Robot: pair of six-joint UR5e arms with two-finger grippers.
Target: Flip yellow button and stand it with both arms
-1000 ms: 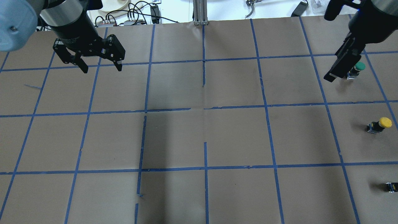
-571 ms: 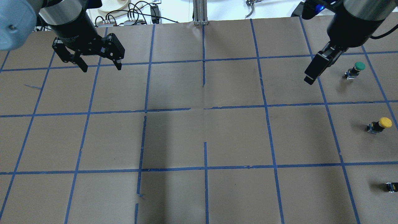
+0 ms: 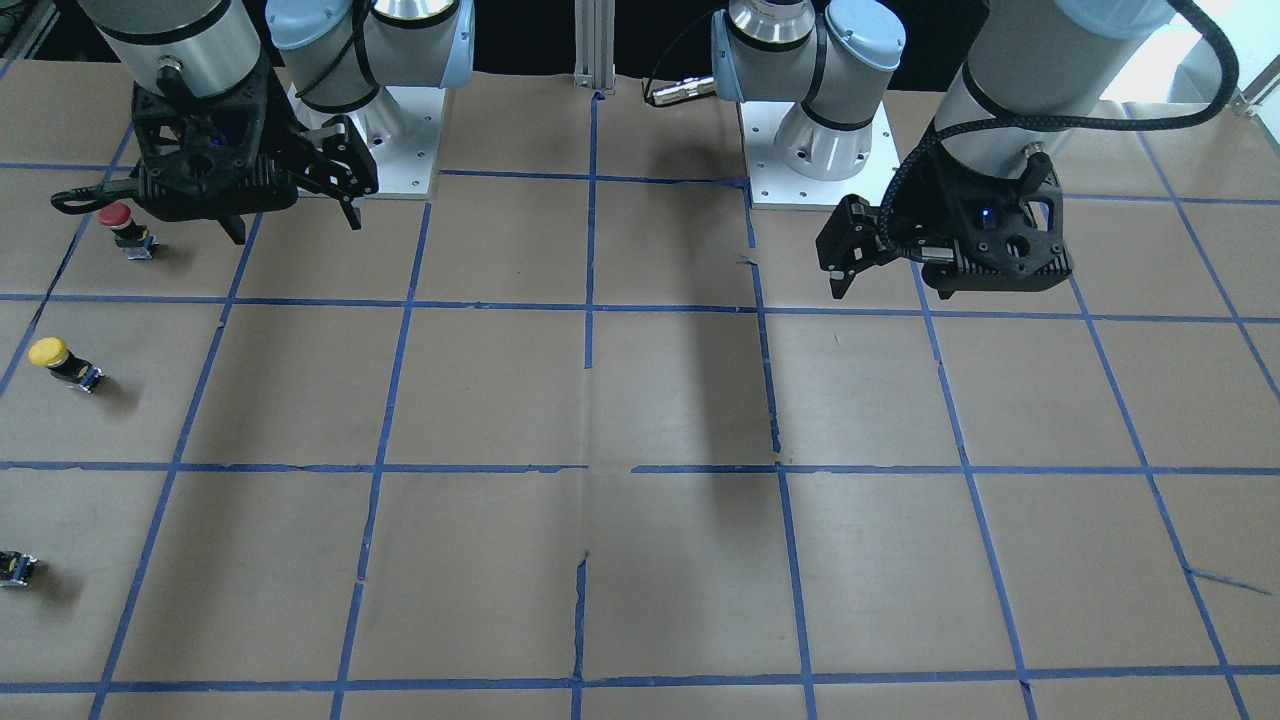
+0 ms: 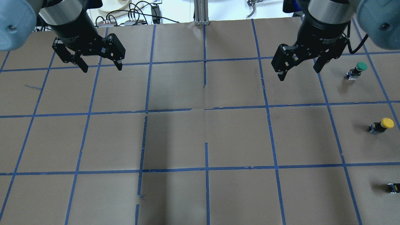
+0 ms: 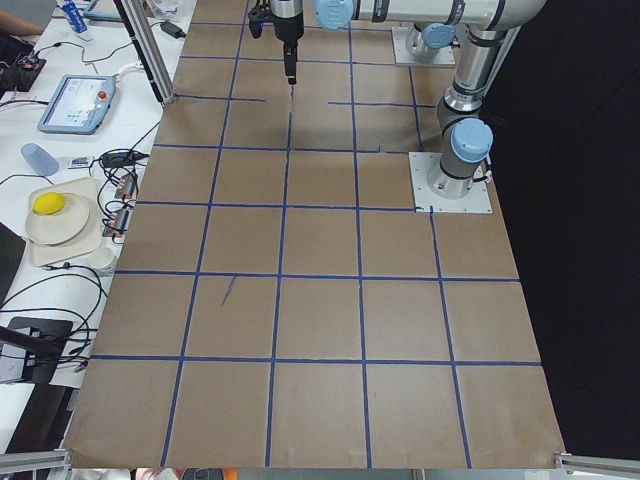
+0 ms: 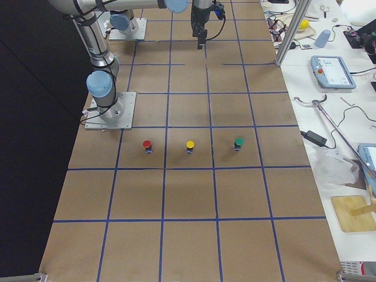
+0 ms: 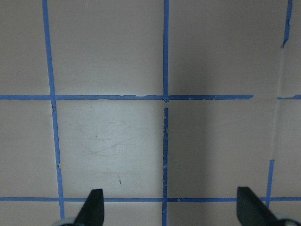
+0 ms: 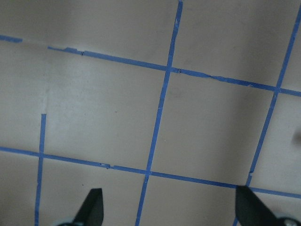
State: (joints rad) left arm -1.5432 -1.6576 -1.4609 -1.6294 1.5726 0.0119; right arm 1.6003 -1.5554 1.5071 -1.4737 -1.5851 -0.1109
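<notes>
While the left gripper [image 4: 102,69] and the right gripper [image 4: 298,74] both hover over the brown-paper table [image 4: 237,137], each with its fingers spread wide and holding nothing, you have the yellow button [image 4: 382,125] far out on the robot's right. It sits in the middle of a row of three and seems to stand on its boxy base with the cap up. It is well apart from both tools. The right gripper is the nearer one, over the grid square next to the green button [image 4: 356,70]. Each wrist camera shows you two black fingertips [image 7: 94,209] at the lower corners with taped paper between them.

For containers, look to the side bench in the left-side view. A pale plate [image 5: 60,228] holds one round yellow object [image 5: 48,204], and a light-blue cup [image 5: 38,158] stands farther along. You cannot tell what is in the cup.

The views differ on the row. Overhead gives you green and yellow whole, then only a small black body [image 4: 393,187] cut by the right edge. The front-facing view gives you the red button [image 3: 125,228] and the yellow one whole, with the right gripper's housing just beside the red cap in the picture. Only the right-side view shows all three caps at once: red nearest the robot's base, yellow between, green farthest.
</notes>
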